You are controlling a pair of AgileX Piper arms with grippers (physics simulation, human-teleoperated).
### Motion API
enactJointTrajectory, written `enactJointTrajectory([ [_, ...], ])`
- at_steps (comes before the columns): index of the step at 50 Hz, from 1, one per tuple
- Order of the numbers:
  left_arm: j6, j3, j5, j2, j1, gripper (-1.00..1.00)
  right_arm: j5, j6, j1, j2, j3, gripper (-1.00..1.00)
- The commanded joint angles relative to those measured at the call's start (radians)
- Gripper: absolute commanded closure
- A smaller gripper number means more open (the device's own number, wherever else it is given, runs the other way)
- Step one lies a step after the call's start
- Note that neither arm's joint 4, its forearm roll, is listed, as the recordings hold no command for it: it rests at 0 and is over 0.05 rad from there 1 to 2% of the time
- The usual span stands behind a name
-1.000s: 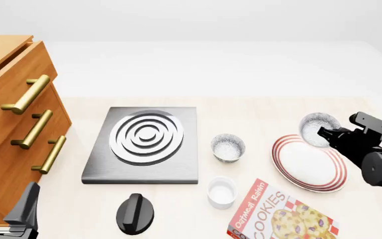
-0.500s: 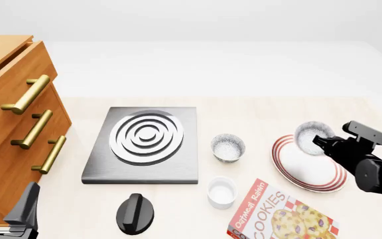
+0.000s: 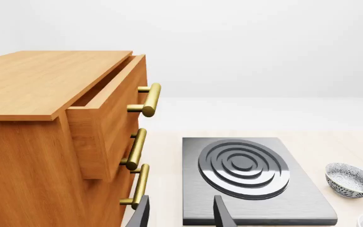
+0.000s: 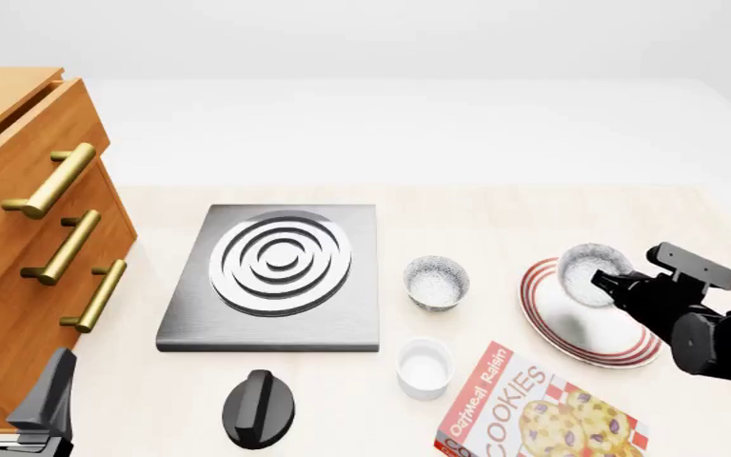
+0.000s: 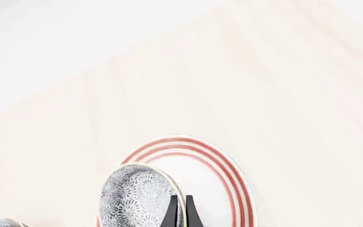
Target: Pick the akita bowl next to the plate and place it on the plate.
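Note:
My right gripper (image 4: 608, 280) is shut on the rim of the akita bowl (image 4: 589, 269), speckled grey. It holds the bowl tilted over the far part of the plate (image 4: 598, 330), which is white with red rings. In the right wrist view the fingers (image 5: 172, 213) pinch the bowl's (image 5: 137, 196) rim above the plate (image 5: 222, 176); whether bowl and plate touch I cannot tell. My left gripper (image 4: 16, 398) stands open and empty at the near left, in front of the cabinet; in its own view (image 3: 181, 217) nothing is between its fingers.
A look-alike speckled bowl (image 4: 437, 282) sits left of the plate, with a white cup (image 4: 424, 367) and a cookies box (image 4: 537, 414) nearer me. A grey stove plate (image 4: 277, 276) and black knob (image 4: 260, 409) lie mid-left. A wooden cabinet (image 4: 23, 219) stands at left, its top drawer ajar.
My right gripper has carried the bowl leftward and down, still over the plate. The left arm has not moved.

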Motion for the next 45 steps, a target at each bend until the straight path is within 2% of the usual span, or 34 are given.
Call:
enactJointTrajectory([
  [1, 0.000, 0.000, 0.000, 0.000, 0.000, -1.00, -0.021, 0.003, 0.000, 0.029, -0.002, 1.00],
  [45, 0.000, 0.000, 0.000, 0.000, 0.000, -1.00, -0.052, -0.014, -0.001, 0.116, -0.016, 1.00],
])
